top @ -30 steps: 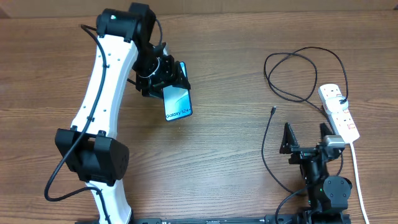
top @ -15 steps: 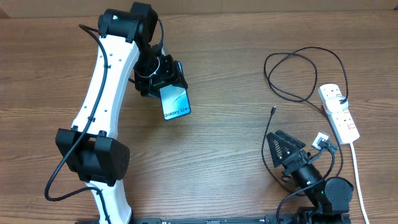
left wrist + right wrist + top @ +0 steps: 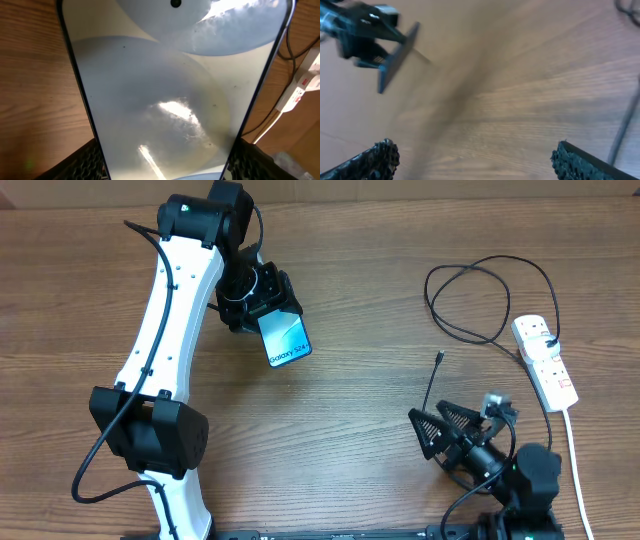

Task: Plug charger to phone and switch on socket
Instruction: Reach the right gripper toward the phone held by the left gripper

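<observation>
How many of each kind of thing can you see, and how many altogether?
Phone: 1
Black charger cable: 1
White power strip: 1
Claws: 2 (left claw, right claw)
Total: 5

The socket [image 3: 546, 361] lay on the table [image 3: 380, 250] near its right edge. Its cord [image 3: 575, 465] ran from its near end toward the table's front. The charger [image 3: 478, 298] looped on the table behind and left of the socket, one end meeting the socket's far half. Its connector tip [image 3: 440, 357] lay left of the socket, apart from it. The right gripper [image 3: 425, 435] sat before and left of the socket. Well to the socket's left, the phone [image 3: 285, 338] sat in the left gripper [image 3: 258, 308], off the table.
</observation>
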`<state>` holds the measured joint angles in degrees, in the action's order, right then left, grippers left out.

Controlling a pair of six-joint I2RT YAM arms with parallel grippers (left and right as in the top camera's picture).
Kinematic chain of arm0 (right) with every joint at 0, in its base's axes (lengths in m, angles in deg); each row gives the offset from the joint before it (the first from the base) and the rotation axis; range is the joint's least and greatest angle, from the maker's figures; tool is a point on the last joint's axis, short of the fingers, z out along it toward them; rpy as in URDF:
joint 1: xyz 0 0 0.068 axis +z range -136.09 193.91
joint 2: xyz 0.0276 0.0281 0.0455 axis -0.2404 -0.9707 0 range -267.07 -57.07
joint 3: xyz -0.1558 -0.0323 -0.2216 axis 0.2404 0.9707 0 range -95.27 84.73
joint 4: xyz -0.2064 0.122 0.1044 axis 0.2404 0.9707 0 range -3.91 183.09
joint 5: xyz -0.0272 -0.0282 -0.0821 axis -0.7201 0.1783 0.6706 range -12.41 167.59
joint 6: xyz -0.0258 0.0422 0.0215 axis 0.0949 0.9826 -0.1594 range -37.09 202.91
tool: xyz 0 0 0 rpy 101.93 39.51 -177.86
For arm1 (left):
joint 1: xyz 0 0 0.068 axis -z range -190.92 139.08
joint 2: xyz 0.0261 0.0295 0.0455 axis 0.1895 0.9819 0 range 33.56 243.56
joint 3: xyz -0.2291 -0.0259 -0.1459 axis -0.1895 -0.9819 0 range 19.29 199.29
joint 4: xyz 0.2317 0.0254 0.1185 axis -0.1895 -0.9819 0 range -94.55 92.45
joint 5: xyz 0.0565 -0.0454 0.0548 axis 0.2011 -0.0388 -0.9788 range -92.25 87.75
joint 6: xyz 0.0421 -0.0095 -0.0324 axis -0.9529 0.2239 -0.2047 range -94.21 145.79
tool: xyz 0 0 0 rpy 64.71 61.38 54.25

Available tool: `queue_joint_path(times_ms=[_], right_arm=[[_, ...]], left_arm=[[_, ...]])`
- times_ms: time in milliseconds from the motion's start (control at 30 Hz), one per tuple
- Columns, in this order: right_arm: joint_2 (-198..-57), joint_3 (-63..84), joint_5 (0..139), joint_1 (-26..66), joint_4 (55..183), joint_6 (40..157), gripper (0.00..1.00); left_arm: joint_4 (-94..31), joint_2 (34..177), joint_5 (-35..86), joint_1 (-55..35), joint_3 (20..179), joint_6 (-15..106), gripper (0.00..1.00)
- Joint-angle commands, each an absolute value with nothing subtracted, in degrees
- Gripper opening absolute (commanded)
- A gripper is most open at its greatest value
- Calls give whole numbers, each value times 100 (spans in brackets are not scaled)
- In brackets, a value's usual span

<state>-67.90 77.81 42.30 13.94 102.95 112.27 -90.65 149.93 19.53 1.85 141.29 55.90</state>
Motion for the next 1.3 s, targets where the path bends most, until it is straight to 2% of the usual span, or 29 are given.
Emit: queue_joint_path(times_ms=[0,133,233,533,800,1000,1267], right_arm=[[-7457,7105,4527,1399,10630,10775,100],[-8287,6644,4193,1628,10772,10858,100],[-8847,6469,3999,2037,10427,11131,100],[-10355,6480,5349,3294,7509,13203,100],[-12171,6478,6827,4417,5128,13525,100],[-13374,6472,7391,4699,3000,13551,100],[-14294,6098,7391,4811,2466,14016,99]], left_arm=[[-9008,14777,1977,231,14282,5951,15],[-8914,14777,1977,319,14279,6145,16],[-8836,14777,1966,408,14277,6340,16],[-8388,14777,1962,611,14277,6952,17],[-8134,14777,1984,714,14277,7435,16],[-8007,14777,1981,828,14277,7559,17],[-7852,14777,1977,1005,14277,7666,18]])
